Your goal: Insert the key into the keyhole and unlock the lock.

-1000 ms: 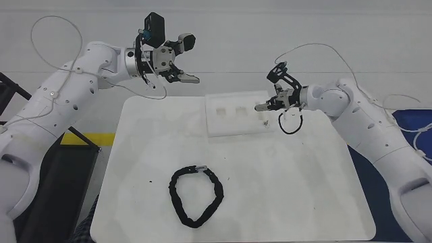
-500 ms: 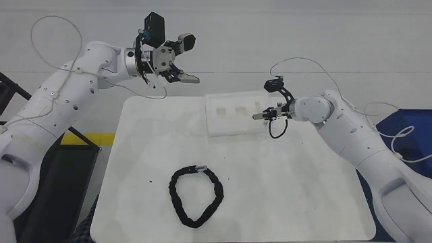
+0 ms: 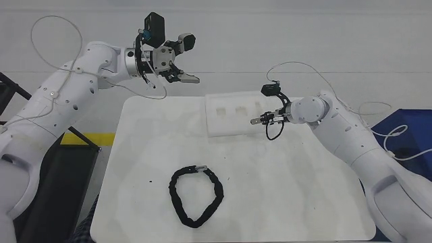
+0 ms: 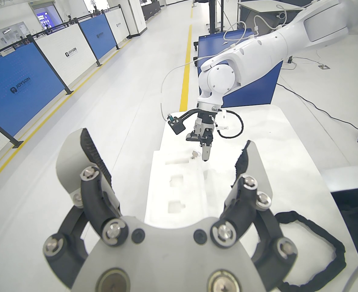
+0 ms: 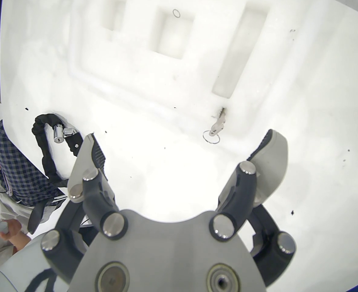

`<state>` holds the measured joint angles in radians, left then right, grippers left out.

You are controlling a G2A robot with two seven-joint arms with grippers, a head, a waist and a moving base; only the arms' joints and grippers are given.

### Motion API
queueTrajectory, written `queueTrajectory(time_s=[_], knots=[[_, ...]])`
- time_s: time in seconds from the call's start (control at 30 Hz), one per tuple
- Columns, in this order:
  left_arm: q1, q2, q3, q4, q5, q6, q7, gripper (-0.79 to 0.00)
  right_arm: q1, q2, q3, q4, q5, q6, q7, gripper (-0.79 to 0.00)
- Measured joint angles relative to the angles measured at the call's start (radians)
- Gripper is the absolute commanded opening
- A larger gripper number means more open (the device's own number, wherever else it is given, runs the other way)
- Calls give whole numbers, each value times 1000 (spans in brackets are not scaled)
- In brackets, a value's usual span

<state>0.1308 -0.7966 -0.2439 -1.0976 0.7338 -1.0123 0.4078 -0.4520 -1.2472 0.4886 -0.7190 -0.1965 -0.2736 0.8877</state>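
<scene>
Top view: a white counter (image 3: 304,196) takes up the centre and lower frame. A black fabric-sleeved chain lock (image 3: 196,196) lies coiled in a closed loop at lower centre. Its silver lock cylinder (image 5: 58,133) sits at the upper end of the loop, with the keyhole face turned toward the right wrist camera. A white foam tray (image 3: 233,113) with three recesses sits at the counter's far edge, centre frame, well apart from the lock. A small silver key (image 5: 218,123) rests on the foam just beside the end of the long narrow recess (image 5: 241,50), with a thin wire ring (image 5: 211,137) on its near end. Nothing grips the key, and I cannot tell whether its tip is pressed into the foam. The right gripper (image 3: 259,119) hangs low over the tray's right end, right of centre frame. Its jaws are spread and empty, and in its wrist view the key lies just beyond the fingertips (image 5: 92,148). The left gripper (image 3: 177,59) is in the air at upper left, off the counter's far-left corner, jaws wide apart and holding nothing.
</scene>
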Motion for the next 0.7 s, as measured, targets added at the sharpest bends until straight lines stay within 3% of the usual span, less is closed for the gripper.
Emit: queueTrajectory(time_s=[0.33, 0.7], knots=[[0, 0, 0, 0, 0, 0, 0, 0, -10, 0, 5, -14, 0, 16, -15, 0], [0, 0, 0, 0, 0, 0, 0, 0, -57, -8, 32, -113, -28, 309, -32, 0]])
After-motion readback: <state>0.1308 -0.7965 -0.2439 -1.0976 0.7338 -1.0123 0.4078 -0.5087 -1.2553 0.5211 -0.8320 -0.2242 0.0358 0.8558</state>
